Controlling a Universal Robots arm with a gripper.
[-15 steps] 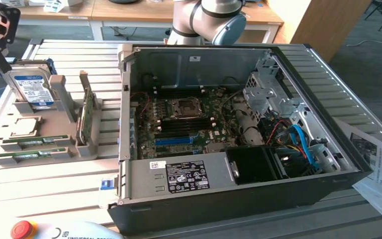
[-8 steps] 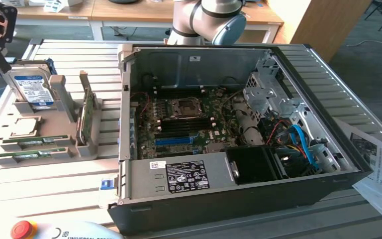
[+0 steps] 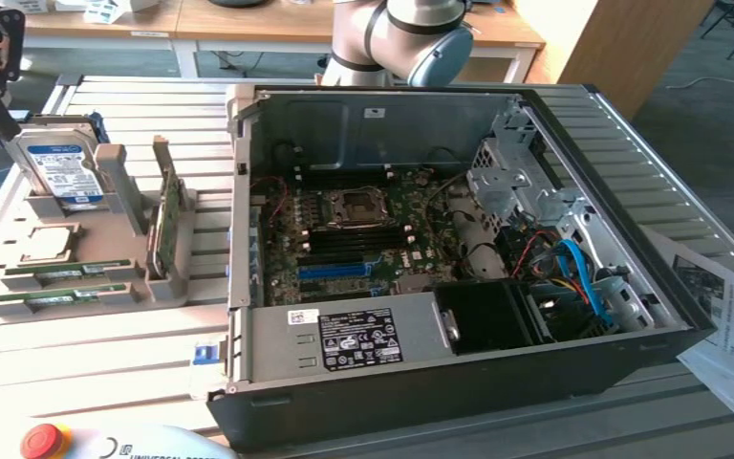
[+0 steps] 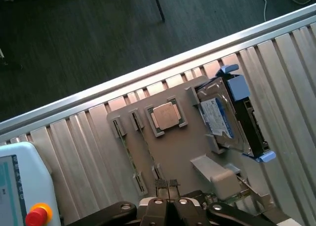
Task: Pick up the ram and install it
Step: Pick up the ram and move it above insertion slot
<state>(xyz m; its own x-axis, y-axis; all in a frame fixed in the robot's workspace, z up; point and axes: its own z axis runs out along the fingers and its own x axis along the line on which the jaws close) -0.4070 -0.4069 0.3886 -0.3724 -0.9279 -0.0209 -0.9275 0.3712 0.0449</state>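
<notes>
Claw (image 4: 167, 184) pinched together, empty, hovering above grey tray (image 3: 112, 251). Ram (image 3: 66, 272) seated in tray's clips, second stick (image 3: 61, 297) in tray's next slot. Risk: descending closed onto board's top edge, or straddling both sticks once opened; probably chipped components or bent clips.

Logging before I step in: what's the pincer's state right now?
Pincer: closed, holding nothing, above the parts tray.
</notes>
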